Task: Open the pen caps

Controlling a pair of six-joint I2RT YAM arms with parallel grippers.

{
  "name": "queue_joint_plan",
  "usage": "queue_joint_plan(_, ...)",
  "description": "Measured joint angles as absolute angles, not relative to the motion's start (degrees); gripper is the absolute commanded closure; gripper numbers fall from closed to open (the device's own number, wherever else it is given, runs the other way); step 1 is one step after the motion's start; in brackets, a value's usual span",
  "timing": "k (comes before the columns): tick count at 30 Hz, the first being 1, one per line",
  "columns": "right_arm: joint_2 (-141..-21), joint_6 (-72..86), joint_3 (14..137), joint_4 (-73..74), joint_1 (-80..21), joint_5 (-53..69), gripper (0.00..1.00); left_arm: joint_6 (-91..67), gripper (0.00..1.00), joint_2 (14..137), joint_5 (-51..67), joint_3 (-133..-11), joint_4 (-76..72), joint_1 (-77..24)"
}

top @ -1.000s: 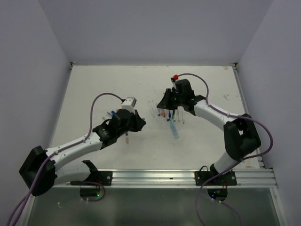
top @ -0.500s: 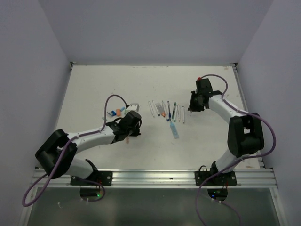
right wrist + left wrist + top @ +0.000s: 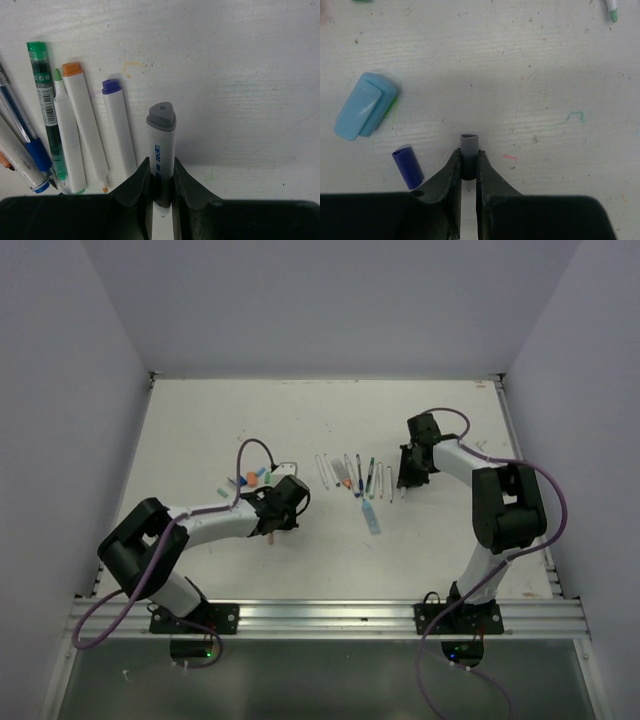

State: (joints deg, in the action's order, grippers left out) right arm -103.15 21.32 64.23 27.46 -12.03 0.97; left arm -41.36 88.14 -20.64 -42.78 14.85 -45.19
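Note:
My left gripper is shut on a small grey pen cap, held low over the table. A dark blue cap lies just to its left, and a larger light-blue cap lies further left. My right gripper is shut on a white pen with a grey end, with its tip between the fingers. Beside it lie uncapped pens with purple, orange and green ends. In the top view, the left gripper is near the loose caps, and the right gripper is at the right end of the pen row.
A light-blue piece lies in front of the pen row. A small pinkish piece lies just in front of the left gripper. A green pen tip shows at the top right of the left wrist view. Walls close the table on three sides.
My right gripper went from over the pen row to the row's right end. My left arm folded in and its gripper sank towards the table.

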Motion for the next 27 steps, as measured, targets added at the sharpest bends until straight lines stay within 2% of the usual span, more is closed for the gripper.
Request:
queue_joint_plan(7,-104.22,21.30,65.04,27.44,-12.03,1.06,0.78,-41.36,0.77,90.28,-20.75,-44.45,13.54,-43.62)
queue_joint_plan(14,-104.22,21.32,65.04,27.33,-12.05,1.56,0.70,-41.39,0.73,90.43,-20.84,-44.53,12.97,-43.13)
queue_joint_plan(20,-104.22,21.30,65.04,27.11,-12.03,2.33,0.67,-41.39,0.70,89.45,-21.32,-44.07,14.48,-43.03)
queue_joint_plan(25,-103.63,21.32,64.77,26.79,-12.05,2.46,0.61,-41.15,0.51,86.83,-21.32,-43.11,15.99,-42.78)
queue_joint_plan(27,-102.41,21.28,64.23,26.63,-12.03,2.24,0.58,-40.93,0.46,85.10,-21.30,-42.96,16.16,-42.78)
